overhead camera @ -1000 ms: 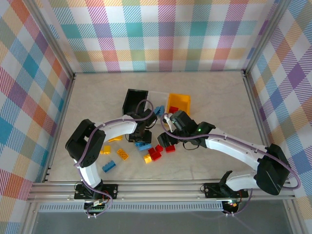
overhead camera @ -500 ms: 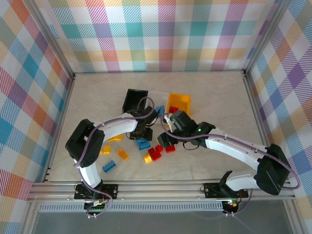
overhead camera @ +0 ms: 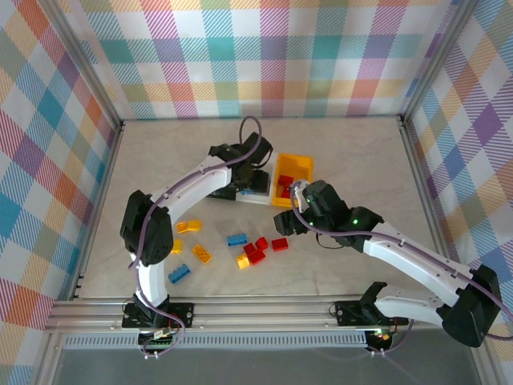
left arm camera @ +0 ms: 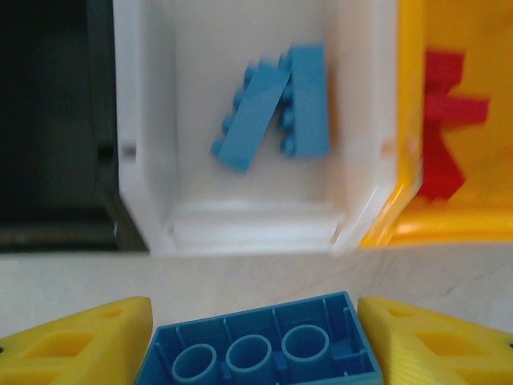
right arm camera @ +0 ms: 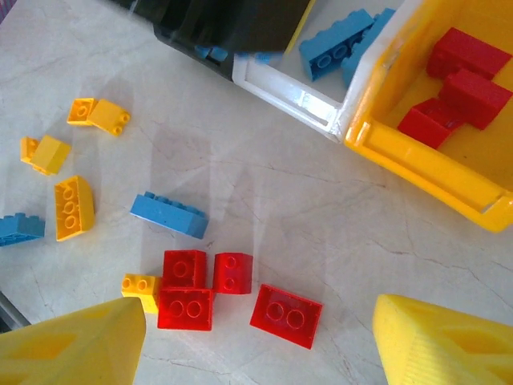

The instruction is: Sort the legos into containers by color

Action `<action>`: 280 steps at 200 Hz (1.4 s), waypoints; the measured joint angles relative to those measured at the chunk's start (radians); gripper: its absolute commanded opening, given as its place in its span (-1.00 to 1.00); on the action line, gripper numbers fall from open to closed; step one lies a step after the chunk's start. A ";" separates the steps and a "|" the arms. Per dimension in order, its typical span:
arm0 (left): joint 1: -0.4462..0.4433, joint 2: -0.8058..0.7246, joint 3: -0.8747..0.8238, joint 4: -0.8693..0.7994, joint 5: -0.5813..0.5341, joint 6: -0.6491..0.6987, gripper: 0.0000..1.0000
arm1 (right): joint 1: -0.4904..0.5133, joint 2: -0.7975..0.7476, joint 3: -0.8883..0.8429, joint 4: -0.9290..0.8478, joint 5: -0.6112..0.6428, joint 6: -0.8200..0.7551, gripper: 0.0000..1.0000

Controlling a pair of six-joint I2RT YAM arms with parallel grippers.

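Note:
My left gripper (left arm camera: pixel 253 314) is shut on a blue lego (left arm camera: pixel 258 343), held studs-down just short of the white container (left arm camera: pixel 252 228). Two blue legos (left arm camera: pixel 276 108) lie inside that container. The black container (left arm camera: pixel 56 120) sits to its left and the yellow-orange container (left arm camera: pixel 409 200), with red legos (left arm camera: pixel 445 120) in it, to its right. From above, the left gripper (overhead camera: pixel 255 172) hangs over the containers. My right gripper (right arm camera: pixel 260 309) is open above a red lego (right arm camera: pixel 284 315), with three more red legos (right arm camera: pixel 186 267) just left of it.
Loose on the table lie a blue lego (right arm camera: pixel 168 215), a small yellow one (right arm camera: pixel 140 287), more yellow ones (right arm camera: pixel 74 207) and another blue one (overhead camera: pixel 179 273) at the left. The yellow-orange container's rim (right arm camera: pixel 425 164) is close to my right gripper's far side. Checked walls enclose the table.
My left arm has swung from the pile up to the containers, carrying the blue lego. My right gripper has drawn back a little to the right, still open.

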 measured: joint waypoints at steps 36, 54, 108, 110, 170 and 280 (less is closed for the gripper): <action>0.023 0.167 0.193 -0.028 -0.001 0.046 0.29 | 0.000 0.000 -0.020 -0.024 0.000 0.006 0.50; 0.035 0.235 0.251 -0.039 0.000 0.059 0.29 | 0.000 0.000 -0.020 -0.032 0.000 0.006 0.50; 0.063 0.299 0.309 -0.071 0.003 0.079 0.52 | -0.007 0.001 -0.026 -0.031 -0.003 0.006 0.50; 0.063 0.299 0.311 -0.071 0.004 0.080 0.52 | -0.007 0.002 -0.027 -0.031 -0.003 0.006 0.50; 0.065 0.295 0.310 -0.070 0.013 0.083 0.61 | -0.008 0.034 -0.032 -0.031 -0.048 0.006 0.50; 0.117 -0.453 -0.399 -0.003 -0.068 -0.060 0.89 | 0.164 0.360 0.101 0.019 -0.257 -0.042 0.50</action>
